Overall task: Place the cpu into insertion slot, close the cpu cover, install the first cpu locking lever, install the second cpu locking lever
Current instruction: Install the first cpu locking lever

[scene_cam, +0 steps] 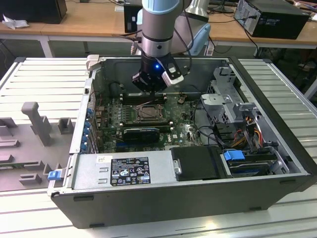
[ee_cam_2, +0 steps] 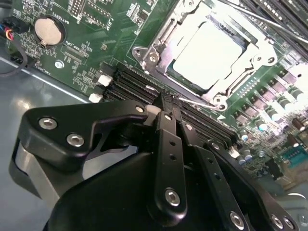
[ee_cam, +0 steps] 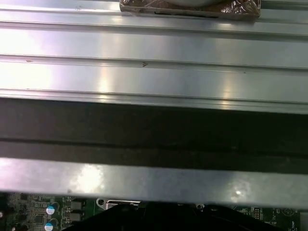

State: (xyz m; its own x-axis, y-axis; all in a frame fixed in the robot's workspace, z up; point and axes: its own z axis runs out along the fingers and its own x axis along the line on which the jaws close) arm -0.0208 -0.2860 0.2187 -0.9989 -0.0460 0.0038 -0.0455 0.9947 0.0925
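hand [ee_cam_2: 168, 103] hovering just before insertion slot [ee_cam_2: 211, 53], fingers closed together, gripping nothing. beyond it, cpu [ee_cam_2: 207, 54] sitting inside slot, cpu cover [ee_cam_2: 156, 43] lying over it. risk: fingertip sliding off thin lever [ee_cam_2: 197, 100], scraping board.

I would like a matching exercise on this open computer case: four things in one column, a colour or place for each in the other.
1. cpu
2. coin battery
3. gripper
4. latch tab

a. blue, at the drive bay
b. pale square inside the insertion slot
c. black, above the long card slots
d. round and silvery, on the green board

Pairs: 1-b, 2-d, 3-c, 4-a
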